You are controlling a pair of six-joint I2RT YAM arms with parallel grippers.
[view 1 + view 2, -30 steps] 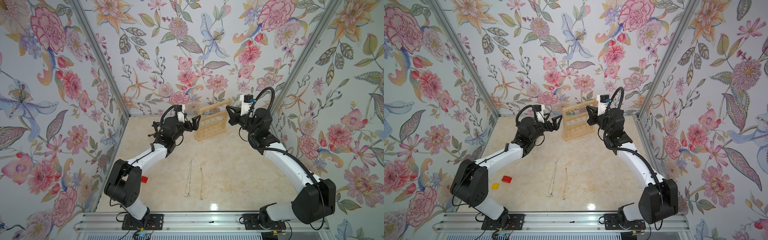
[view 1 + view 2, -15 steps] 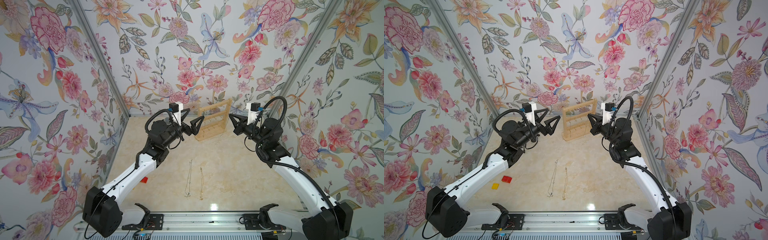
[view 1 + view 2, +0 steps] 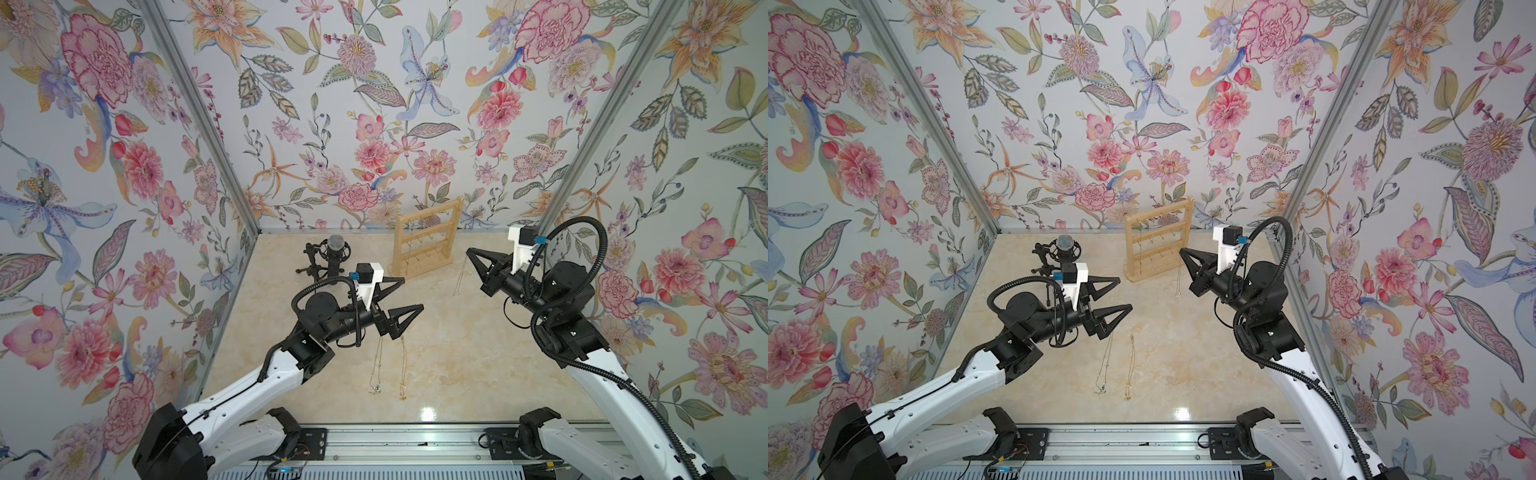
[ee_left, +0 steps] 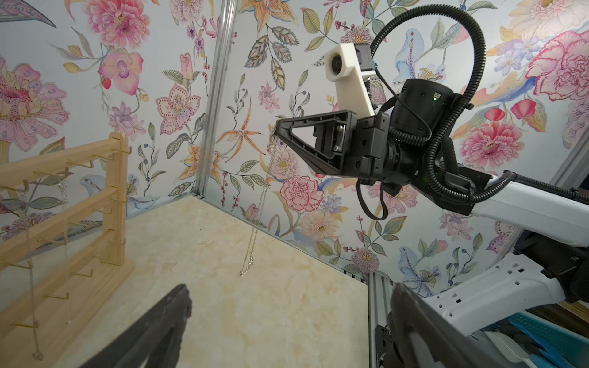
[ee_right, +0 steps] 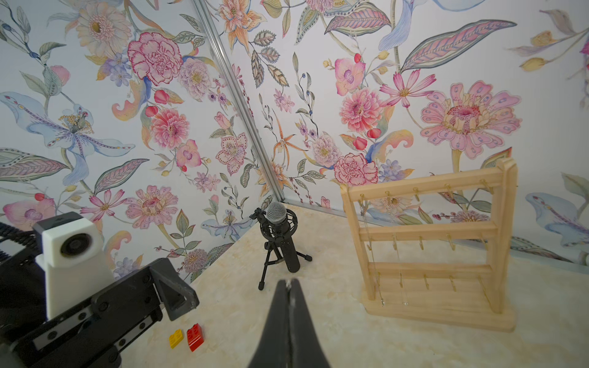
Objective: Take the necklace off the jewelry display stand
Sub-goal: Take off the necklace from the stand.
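Right gripper (image 4: 278,131) is pinched shut on the top of a thin necklace (image 4: 261,204). The chain hangs straight down from the closed tips, off the hooks and apart from the jewelry display stand (image 3: 424,241). In a top view the necklace (image 3: 460,276) dangles just beside the stand's right post. Can't tell if its lower end touches the tabletop (image 3: 478,353). The right wrist view confirms the jaws are pressed together (image 5: 288,283). The stand (image 5: 427,248) is upright at the back wall, with other thin chains (image 5: 369,245) hung on its left hooks. Left gripper (image 3: 409,296) is spread wide and holds nothing. It hovers mid-table, pointing toward the right wall and well apart from the stand. A silver necklace (image 3: 376,365) and a gold necklace (image 3: 403,365) lie stretched out side by side on the tabletop, below the left gripper in both top views. A microphone (image 5: 280,242) on a black tripod stands left of the stand. A red brick (image 5: 195,336) and a yellow brick (image 5: 176,337) sit close together on the table.
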